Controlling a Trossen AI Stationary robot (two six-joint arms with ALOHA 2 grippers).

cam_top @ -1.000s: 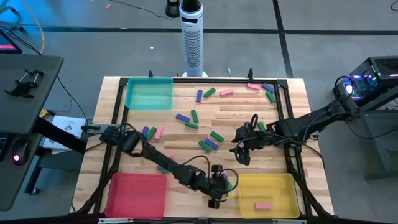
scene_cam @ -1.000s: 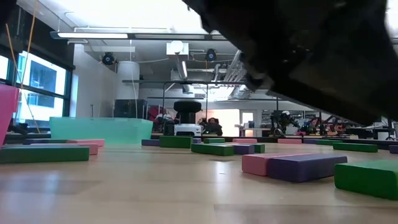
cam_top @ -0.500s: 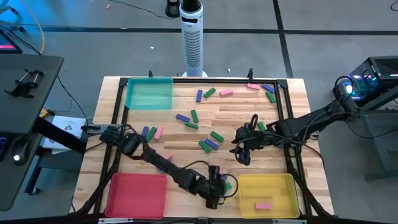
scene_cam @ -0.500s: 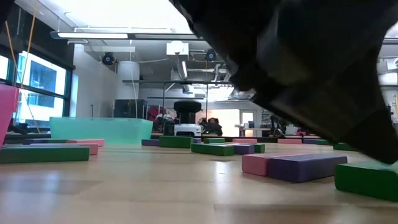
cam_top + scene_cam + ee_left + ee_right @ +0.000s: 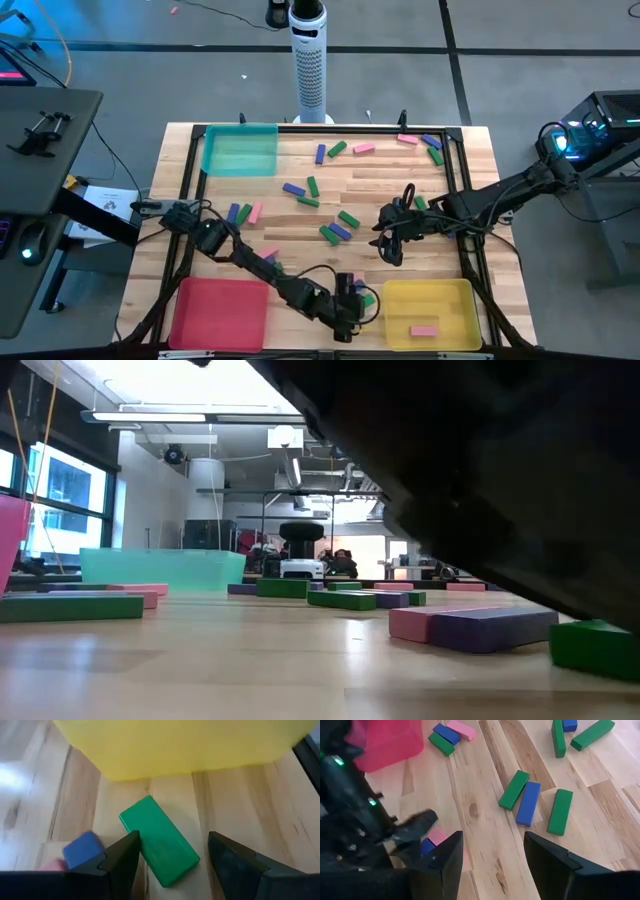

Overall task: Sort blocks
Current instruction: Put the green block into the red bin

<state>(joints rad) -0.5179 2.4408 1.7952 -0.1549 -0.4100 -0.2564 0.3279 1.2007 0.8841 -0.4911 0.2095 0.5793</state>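
Observation:
Small blue, green and pink blocks [image 5: 335,232] lie scattered on the wooden table. My left gripper [image 5: 345,305] is low near the table's near edge, beside the yellow tray [image 5: 445,300]. It is open, with its fingers on either side of a green block [image 5: 160,847] that lies flat and askew between them. A blue block [image 5: 82,851] and a pink one lie just beside that finger. My right gripper [image 5: 390,248] hangs open above the table's right half, over bare wood, holding nothing. Its wrist view shows two green blocks and a blue block [image 5: 527,802] lying side by side. My left gripper comes at the green block from above, fingers across it. One fingertip [image 5: 131,842] stands right at the block's long side [image 5: 142,832]. I cannot tell whether it touches. The block lies flat on the table.
The yellow tray holds one pink block [image 5: 424,330]. A red tray [image 5: 220,310] sits at the near left corner and a teal tray [image 5: 240,150] at the far left. A black frame rail [image 5: 462,210] runs along the table's right side. My left arm [image 5: 480,480] fills the low view's upper right.
My left gripper has moved down and a little toward the table's near edge, over the green block by the yellow tray. In the low view its arm has come to cover more of the picture. That green block has shifted slightly; no other block has moved.

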